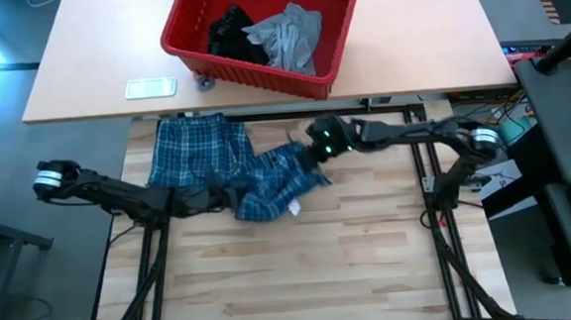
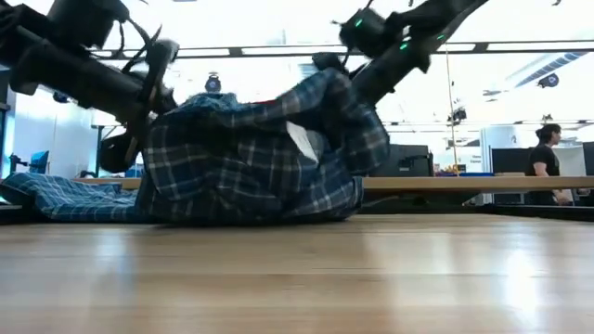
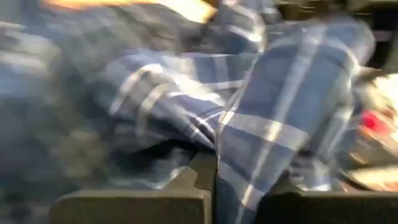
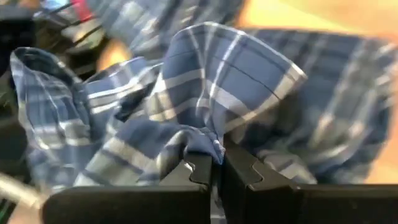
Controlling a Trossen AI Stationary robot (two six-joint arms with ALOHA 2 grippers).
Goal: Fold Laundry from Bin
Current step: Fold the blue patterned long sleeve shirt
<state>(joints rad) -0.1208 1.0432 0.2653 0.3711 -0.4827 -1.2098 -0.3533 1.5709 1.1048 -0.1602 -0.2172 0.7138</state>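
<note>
The blue-and-white plaid shirt lies on the wooden table. Its far left part is flat and its middle is bunched up in a hump. My left gripper is shut on the shirt's near left side. My right gripper is shut on its right end. On the far table stands the red bin, with a light grey T-shirt and a small black garment inside it. My left gripper pinches a fold of the plaid cloth between its two fingers, coming in nearly level from the table's left. The cloth rises slack from the fingers. My right gripper pinches a gathered bunch of the plaid cloth between its two fingers, slanting down from the table's right. The held part is raised off the table and the cloth is slack.
A white flat device and a small grey object lie beside the bin on the far table. The near half of the wooden table is bare. A person stands in the room beyond.
</note>
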